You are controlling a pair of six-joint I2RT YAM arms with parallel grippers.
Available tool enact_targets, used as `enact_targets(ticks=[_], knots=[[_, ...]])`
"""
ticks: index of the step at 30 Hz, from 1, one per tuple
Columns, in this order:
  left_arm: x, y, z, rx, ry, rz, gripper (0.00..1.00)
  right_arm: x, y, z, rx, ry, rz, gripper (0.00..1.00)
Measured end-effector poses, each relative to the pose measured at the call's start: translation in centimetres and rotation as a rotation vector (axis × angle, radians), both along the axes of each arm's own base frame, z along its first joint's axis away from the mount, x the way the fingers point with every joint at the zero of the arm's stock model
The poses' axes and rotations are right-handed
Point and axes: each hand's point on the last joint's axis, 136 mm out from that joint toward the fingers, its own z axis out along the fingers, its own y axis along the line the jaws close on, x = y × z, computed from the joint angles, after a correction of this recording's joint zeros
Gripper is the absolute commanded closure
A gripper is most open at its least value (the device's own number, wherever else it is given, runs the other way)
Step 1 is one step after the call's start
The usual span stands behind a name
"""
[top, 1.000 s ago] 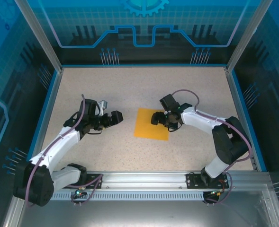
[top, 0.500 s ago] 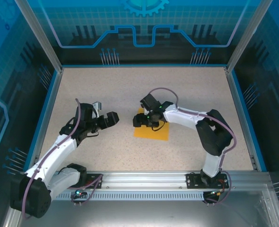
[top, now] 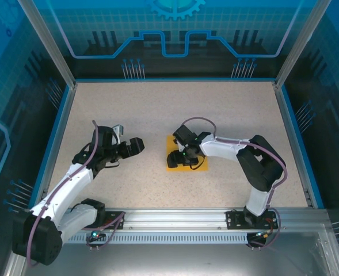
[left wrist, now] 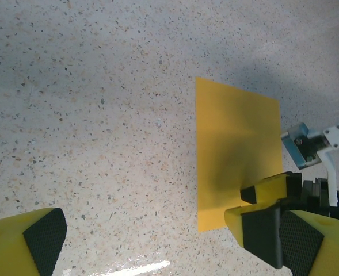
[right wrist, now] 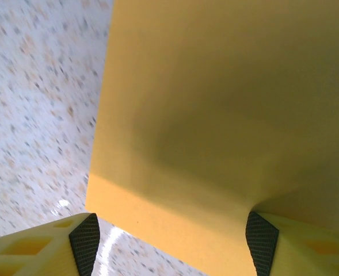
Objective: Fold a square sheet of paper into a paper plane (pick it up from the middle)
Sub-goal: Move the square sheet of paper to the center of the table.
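Item: square sheet of paper (left wrist: 235, 132), orange-yellow, lying on the speckled surface (top: 157, 109) near its middle, the right tool (right wrist: 174, 238) poised low over it with jaws parted (one pad touching the paper, nothing clasped), the left tool (left wrist: 152, 233) beside it, spread wide and empty.
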Motion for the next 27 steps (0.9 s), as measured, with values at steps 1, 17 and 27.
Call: enact_targets(ticks=[1, 17, 27], knots=[[0.0, 0.0, 0.0, -0.001, 0.0, 0.0, 0.02, -0.2, -0.2, 0.0, -0.01, 0.003, 0.014, 0.24], [0.1, -1.8, -1.5, -0.07, 0.074, -0.07, 0.01, 3.1, -3.5, 5.5, -0.213, -0.144, -0.15, 0.0], [-0.1, -2.8, -3.3, -0.088, 0.146, -0.107, 0.01, 6.3, -3.7, 2.5, -0.342, -0.023, -0.178, 0.01]])
